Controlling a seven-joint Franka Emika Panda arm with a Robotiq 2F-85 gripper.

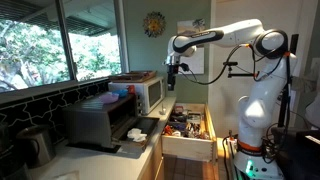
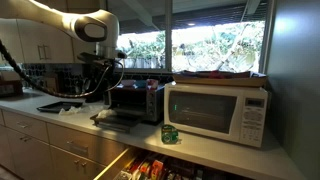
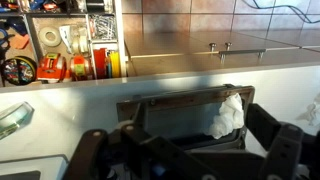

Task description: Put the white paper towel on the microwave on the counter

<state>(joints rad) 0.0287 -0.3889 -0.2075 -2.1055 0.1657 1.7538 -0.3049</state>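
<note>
The white paper towel point(image 3: 228, 115) lies crumpled at the right end of the open toaster oven door point(image 3: 160, 110) in the wrist view. It also shows as a white patch on that door in an exterior view point(image 1: 135, 133). The white microwave point(image 1: 148, 93) stands on the counter next to the toaster oven and also shows in an exterior view point(image 2: 215, 110). My gripper point(image 1: 171, 86) hangs in the air above the counter edge, near the microwave and well above the towel. Its fingers point(image 3: 190, 160) are spread wide and hold nothing.
A drawer point(image 1: 190, 128) full of supplies stands open below the counter point(image 3: 60, 95). The toaster oven point(image 2: 135, 100) sits beside the microwave. Flat red and orange items point(image 1: 130, 77) lie on the microwave top. A green object point(image 2: 170, 133) stands in front of the microwave. Windows run behind the counter.
</note>
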